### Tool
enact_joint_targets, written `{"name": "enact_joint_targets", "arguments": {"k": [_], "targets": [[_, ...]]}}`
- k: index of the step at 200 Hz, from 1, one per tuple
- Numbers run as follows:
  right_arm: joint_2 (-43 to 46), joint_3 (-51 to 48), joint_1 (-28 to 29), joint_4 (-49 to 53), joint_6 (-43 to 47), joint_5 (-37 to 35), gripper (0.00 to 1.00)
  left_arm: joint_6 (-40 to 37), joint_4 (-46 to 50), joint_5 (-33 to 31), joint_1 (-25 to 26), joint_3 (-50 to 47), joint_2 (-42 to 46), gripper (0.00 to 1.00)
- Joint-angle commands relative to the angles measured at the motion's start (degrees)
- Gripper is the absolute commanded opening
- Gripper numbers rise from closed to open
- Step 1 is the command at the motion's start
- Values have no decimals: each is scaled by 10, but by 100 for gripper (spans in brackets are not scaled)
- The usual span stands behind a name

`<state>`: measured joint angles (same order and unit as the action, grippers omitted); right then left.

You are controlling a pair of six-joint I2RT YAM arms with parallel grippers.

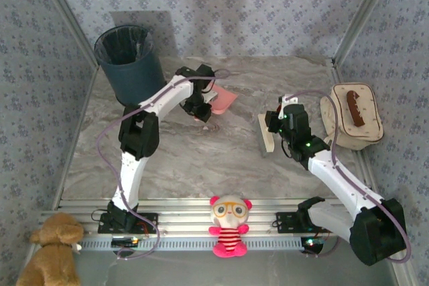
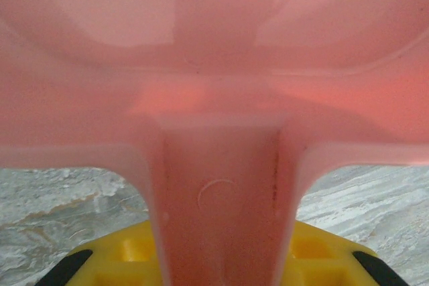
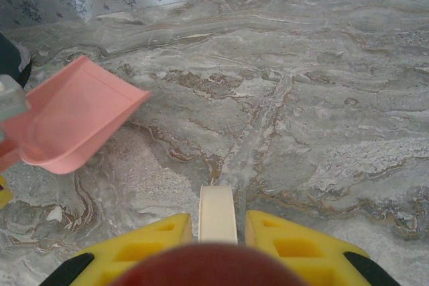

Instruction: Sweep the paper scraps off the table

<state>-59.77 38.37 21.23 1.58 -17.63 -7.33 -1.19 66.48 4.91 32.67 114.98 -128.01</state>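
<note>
Dustpan in left end effector, brush in right end effector

The top external camera sits high behind both arm bases and looks down and forward across the whole desk to the back wall. The left wrist camera faces along the pink dustpan from very close. The right wrist camera hangs low over the desk, facing forward past the brush. All three views share the dustpan.
</note>
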Motion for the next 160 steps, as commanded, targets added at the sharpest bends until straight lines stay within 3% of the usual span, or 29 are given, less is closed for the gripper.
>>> {"name": "enact_joint_targets", "arguments": {"k": [1, 160], "targets": [[11, -3, -4, -7, -8, -11, 0, -17, 21, 15, 7, 17, -13, 0], [14, -10, -5, -7, -13, -9, 0, -24, 21, 24, 21, 9, -67, 0]]}}
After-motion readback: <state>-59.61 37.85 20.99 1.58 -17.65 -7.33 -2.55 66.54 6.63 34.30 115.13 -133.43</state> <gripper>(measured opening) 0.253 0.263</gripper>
